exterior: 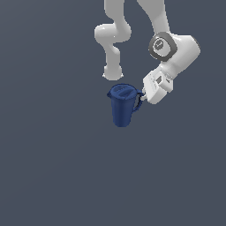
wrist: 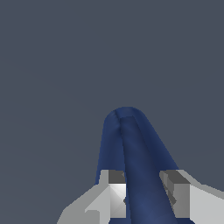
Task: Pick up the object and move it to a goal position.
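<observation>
Gripper [wrist: 142,192] fingers astride pitcher [exterior: 122,106] handle, prob. clamped.

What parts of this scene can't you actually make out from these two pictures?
- Exterior view: the gripper fingertips are hidden behind the pitcher's handle, so contact is unclear.
- Wrist view: the pitcher is cut off by the frame's edge; lid and spout are out of view.
- Either view: no goal marker shows.
- Exterior view: the arm's upper part is cut off.
</observation>
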Tool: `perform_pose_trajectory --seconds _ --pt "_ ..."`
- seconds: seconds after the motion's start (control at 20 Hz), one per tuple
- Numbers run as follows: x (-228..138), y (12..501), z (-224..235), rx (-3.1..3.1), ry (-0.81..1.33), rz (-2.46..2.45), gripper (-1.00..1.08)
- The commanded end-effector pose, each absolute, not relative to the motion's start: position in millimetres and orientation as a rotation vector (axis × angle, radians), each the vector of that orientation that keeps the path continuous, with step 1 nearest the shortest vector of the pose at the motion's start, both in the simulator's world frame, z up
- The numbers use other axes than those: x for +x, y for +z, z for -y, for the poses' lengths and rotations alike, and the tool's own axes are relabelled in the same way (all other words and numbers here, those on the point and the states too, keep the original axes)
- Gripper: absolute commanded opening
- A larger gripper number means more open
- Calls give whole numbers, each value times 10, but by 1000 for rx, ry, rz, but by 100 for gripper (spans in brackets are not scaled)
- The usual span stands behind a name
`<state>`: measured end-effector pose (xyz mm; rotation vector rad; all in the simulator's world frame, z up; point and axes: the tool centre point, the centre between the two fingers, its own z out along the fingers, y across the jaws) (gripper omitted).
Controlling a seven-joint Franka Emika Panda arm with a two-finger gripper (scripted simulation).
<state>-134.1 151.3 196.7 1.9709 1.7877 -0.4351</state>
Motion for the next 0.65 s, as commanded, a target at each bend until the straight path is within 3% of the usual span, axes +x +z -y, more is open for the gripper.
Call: perform_pose_trajectory --seconds 0.0,0.25,0.6 --pt "-1376 1985 -1800 1972 -433 -1786 -100" --pt "-1407 1994 -2159 1973 -433 -1786 -100" --pt "-1412 2000 -2316 1973 -433 -1784 -100"
